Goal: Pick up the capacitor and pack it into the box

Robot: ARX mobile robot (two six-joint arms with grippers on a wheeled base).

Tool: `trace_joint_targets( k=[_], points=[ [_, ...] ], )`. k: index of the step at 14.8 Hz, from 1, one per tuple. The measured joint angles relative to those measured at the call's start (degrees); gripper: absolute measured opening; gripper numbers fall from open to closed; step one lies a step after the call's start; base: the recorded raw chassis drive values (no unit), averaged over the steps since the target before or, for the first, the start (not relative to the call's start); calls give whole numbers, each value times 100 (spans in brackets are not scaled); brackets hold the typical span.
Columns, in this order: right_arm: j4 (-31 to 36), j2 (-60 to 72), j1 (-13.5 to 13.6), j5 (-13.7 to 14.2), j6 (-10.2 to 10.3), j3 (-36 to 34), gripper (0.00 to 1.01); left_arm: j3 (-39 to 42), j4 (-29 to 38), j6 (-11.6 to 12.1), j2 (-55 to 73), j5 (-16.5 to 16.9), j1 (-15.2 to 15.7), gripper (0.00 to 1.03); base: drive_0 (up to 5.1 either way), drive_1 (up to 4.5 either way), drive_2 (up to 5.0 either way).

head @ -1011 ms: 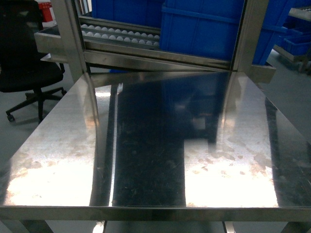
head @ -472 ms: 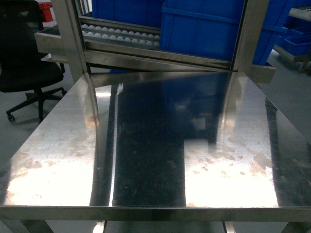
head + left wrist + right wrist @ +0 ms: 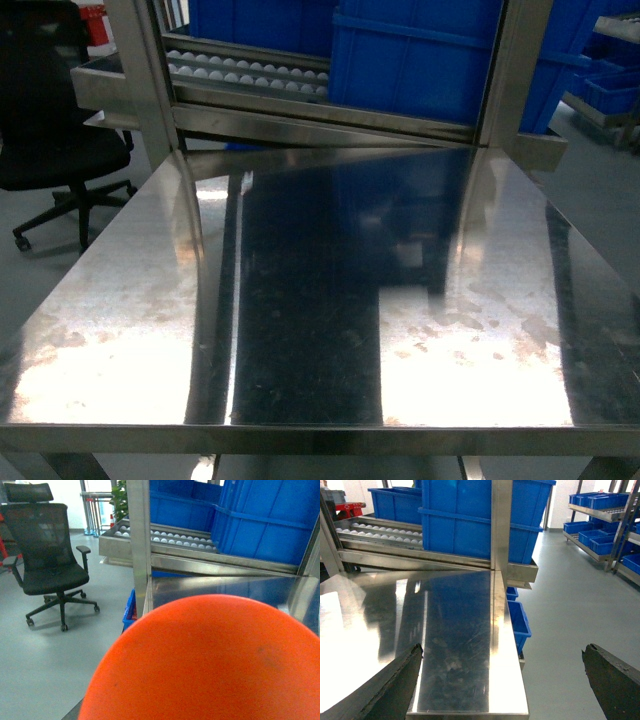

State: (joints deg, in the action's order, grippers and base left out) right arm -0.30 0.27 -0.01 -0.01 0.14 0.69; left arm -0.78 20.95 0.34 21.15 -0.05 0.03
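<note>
On the steel table (image 3: 320, 330) nothing is lying: neither capacitor nor box is showing in any view. Right gripper (image 3: 502, 680) is hanging wide open and empty beside the table's edge. An orange dome (image 3: 210, 660) is blocking the left wrist view, so that gripper's state cannot be told. Blue bins (image 3: 430, 60) are sitting behind, contents hidden.
</note>
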Motion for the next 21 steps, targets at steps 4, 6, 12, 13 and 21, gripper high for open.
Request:
trace_joint_targets(
  k=[4, 6, 12, 13, 21],
  points=[
    [0, 0, 0, 0, 0, 0, 98, 0, -575, 0, -599, 2, 0, 44, 0, 0, 0],
    [0, 0, 0, 0, 0, 0, 98, 0, -798, 0, -817, 2, 0, 44, 0, 0, 0],
    [-2, 0, 0, 2, 0, 0, 98, -11, -2002, 0, -2050, 13, 0, 44, 0, 0, 0],
    [7, 0, 0, 4, 0, 0, 98, -2, -2162, -2, -2052, 15, 0, 44, 0, 0, 0],
    [0, 0, 0, 0, 0, 0, 98, -2, -2133, -4, -2055, 4, 0, 44, 0, 0, 0]
  ],
)
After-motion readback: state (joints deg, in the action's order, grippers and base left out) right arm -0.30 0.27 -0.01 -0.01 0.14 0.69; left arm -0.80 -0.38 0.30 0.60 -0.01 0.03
